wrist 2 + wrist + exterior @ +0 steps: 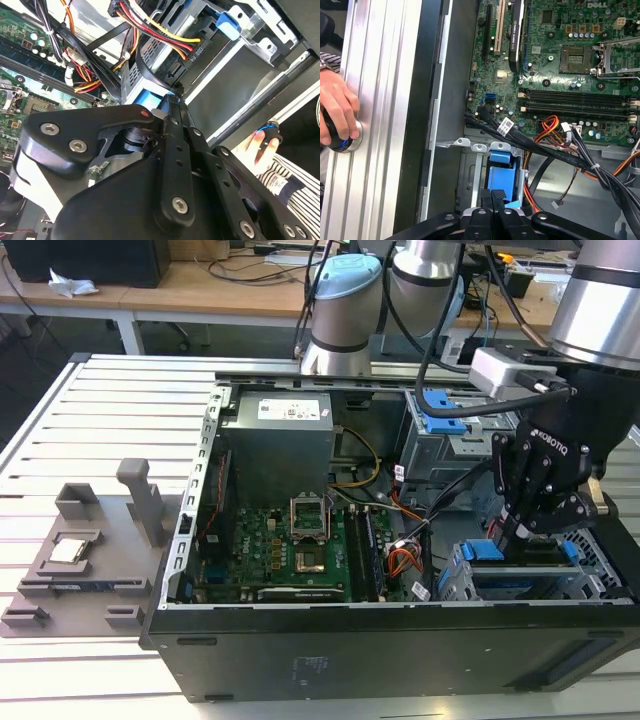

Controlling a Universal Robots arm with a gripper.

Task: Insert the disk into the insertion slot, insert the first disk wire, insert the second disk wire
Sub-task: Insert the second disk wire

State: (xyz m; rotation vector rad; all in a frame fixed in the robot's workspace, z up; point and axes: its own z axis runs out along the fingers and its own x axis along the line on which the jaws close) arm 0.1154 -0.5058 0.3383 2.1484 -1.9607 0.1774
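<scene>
The disk [520, 571] lies flat inside the insertion slot [455, 582], the grey perforated cage at the exterior view's right front corner of the open computer case. Its blue carrier [500, 176] shows at the cage's end. My gripper [515, 535] hangs over that end with its fingers shut, and the fingertips [487, 197] sit right against the blue carrier [149, 100]. In the second wrist view a black flat cable [145, 70] curves down to the tips of the gripper [172, 100]. I cannot tell whether it is pinched. Orange, red and yellow wires [555, 131] run loose beside the cage.
A taller grey bay with a blue latch [441, 408] stands behind the cage. The motherboard [290, 540] and power supply [275, 430] fill the case's left. A person's hand [337, 112] rests on a button on the slatted table. A grey fixture [80, 560] sits left of the case.
</scene>
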